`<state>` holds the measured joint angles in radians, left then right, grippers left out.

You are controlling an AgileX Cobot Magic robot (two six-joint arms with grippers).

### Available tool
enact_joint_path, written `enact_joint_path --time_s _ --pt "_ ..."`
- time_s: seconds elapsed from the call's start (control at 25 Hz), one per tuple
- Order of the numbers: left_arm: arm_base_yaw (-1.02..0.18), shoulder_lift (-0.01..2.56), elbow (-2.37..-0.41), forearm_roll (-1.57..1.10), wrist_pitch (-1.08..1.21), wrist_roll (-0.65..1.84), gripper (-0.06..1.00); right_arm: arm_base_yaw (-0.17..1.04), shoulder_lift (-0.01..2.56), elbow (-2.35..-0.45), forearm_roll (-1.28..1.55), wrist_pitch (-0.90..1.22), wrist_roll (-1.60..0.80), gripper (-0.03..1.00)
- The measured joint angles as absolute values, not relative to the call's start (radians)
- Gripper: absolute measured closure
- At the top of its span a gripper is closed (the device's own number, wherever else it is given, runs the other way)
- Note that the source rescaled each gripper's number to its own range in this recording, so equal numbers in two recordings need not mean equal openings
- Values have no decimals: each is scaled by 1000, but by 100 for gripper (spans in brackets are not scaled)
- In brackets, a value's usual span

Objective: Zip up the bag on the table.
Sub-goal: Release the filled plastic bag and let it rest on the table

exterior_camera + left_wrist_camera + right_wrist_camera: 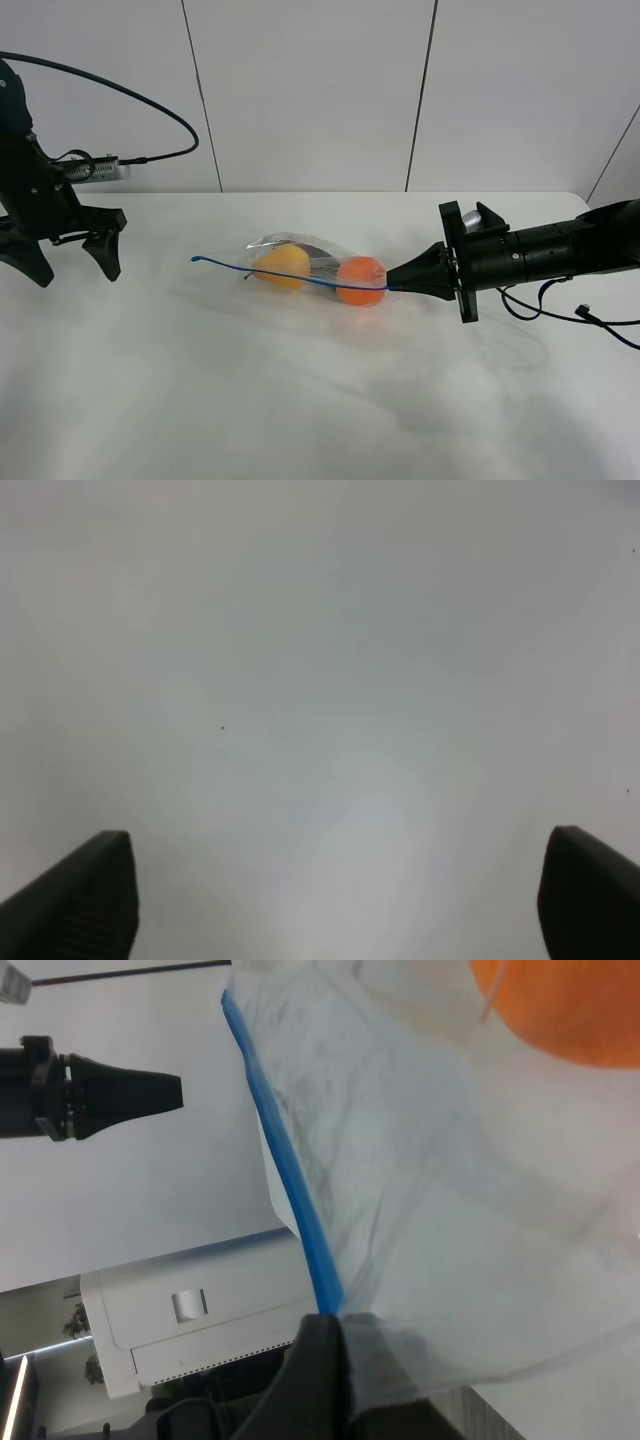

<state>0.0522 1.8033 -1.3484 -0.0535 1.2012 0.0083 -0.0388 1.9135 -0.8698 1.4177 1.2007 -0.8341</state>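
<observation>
The clear bag (305, 262) lies mid-table with a yellow pear (281, 266), an orange (361, 279) and a dark item behind them. Its blue zipper strip (262, 272) runs from a free left tip to the right corner. My right gripper (392, 283) is shut on that right corner; the right wrist view shows the black fingers (322, 1360) pinching the strip (290, 1175) and plastic, with the orange (565, 1005) beyond. My left gripper (70, 262) is open and empty at the far left, well away from the bag; its fingertips (85, 900) hang over bare table (320, 680).
The white table (300, 400) spreads wide around the bag. Black cables (560, 310) trail on the table by the right arm. A cable (110, 85) loops above the left arm. A panelled white wall stands behind the far edge.
</observation>
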Motion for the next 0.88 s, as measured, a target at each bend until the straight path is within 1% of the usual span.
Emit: enact_joint_path --time_s 0.08,0.2,0.44,0.48,0.52,0.56,0.72,0.76,0.88 --pt "52 1768 -1288 -54 1202 8 2 -39 1914 -870 1417 1201 -834 97" --pt "52 1669 -1145 -54 1203 8 2 -39 1914 -870 1416 1201 -834 97" --pt "52 1314 -865 -54 1210 19 2 -39 1914 -870 1416 1201 -834 97" --pt "52 1253 -830 -51 1209 25 2 -39 1914 -870 1416 1201 -834 97" --pt "52 1253 -830 -51 1209 25 2 -39 1914 -870 1416 1201 -834 97" --pt "52 1168 -789 -48 1196 33 2 -39 1914 -870 1416 1201 -834 97" --pt "52 916 -651 -42 1159 43 -3 -39 1914 -870 1416 1201 -834 97" --pt "52 805 -583 -44 1130 45 -5 -39 1914 -870 1416 1201 -834 97" --pt "52 636 -509 -57 1091 47 -5 -39 1914 -870 1416 1201 -834 97"
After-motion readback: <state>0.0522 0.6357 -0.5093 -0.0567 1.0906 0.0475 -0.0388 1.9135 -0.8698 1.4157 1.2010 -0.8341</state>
